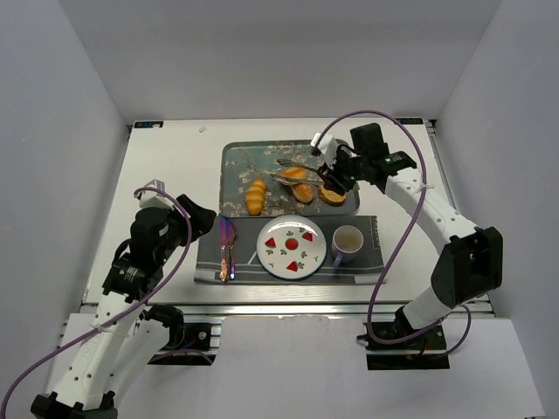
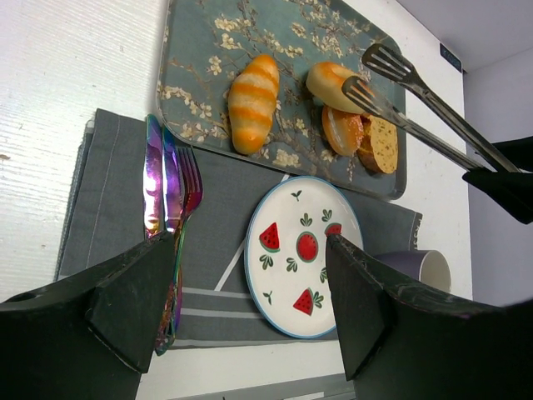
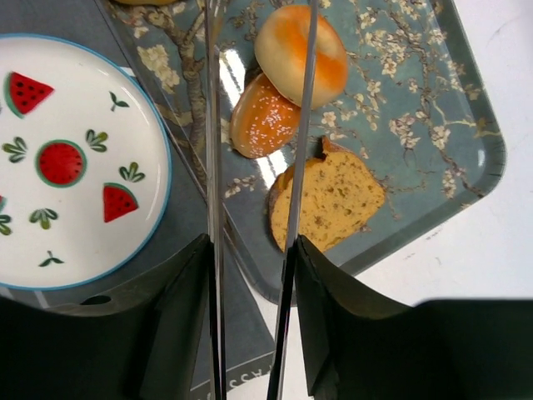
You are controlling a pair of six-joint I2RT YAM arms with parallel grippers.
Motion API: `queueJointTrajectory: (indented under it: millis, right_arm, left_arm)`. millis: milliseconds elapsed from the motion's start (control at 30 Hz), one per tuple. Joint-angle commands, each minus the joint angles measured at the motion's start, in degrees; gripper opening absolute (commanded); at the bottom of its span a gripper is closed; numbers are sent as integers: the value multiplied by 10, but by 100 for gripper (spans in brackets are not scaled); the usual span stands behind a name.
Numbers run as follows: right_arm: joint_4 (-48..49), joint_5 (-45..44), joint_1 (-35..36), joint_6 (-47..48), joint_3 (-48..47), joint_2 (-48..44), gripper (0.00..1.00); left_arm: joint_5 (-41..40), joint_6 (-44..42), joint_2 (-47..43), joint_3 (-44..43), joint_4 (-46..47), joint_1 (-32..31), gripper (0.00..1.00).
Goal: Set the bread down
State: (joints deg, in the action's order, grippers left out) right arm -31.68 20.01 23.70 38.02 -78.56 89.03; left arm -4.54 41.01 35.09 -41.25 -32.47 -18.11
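Note:
The bread (image 3: pixel 265 117) is a small round golden-brown piece lying tilted on the floral tray (image 3: pixel 416 75), and it also shows in the left wrist view (image 2: pixel 343 131). It leans between an oval orange bun (image 3: pixel 301 52) and a cut slice (image 3: pixel 333 200). My right gripper (image 3: pixel 252 250) (image 1: pixel 336 179) is part open on metal tongs (image 3: pixel 214 167), one finger against each arm. The arms stand spread above the tray with the bread between them, and nothing is pinched. The tong tips (image 2: pixel 371 83) hover by the bun. My left gripper (image 2: pixel 250 250) (image 1: pixel 196 218) is open and holds nothing.
A watermelon-print plate (image 1: pixel 281 236) sits on a grey placemat (image 1: pixel 367 262) in front of the tray. A purple mug (image 1: pixel 347 243) is to its right, iridescent cutlery (image 1: pixel 226 249) to its left. A striped croissant-like roll (image 1: pixel 255 196) lies on the tray's left part.

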Motion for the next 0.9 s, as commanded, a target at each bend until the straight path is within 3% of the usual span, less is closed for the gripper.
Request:
queueJointTrajectory:
  millis: [0, 600, 700, 867]
  right_arm:
    - [27, -55, 14, 30, 3, -10, 49]
    - [61, -172, 51, 131, 49, 16, 52]
    - [69, -175, 53, 138, 55, 19, 47]
    - [82, -163, 54, 139, 67, 0, 23]
  left_arm:
    - [-9, 2, -4, -16, -2, 2, 82]
    - [-7, 4, 0, -20, -1, 2, 82]
    - [-8, 5, 1, -23, -1, 2, 82]
    - [-5, 7, 0, -24, -2, 3, 82]
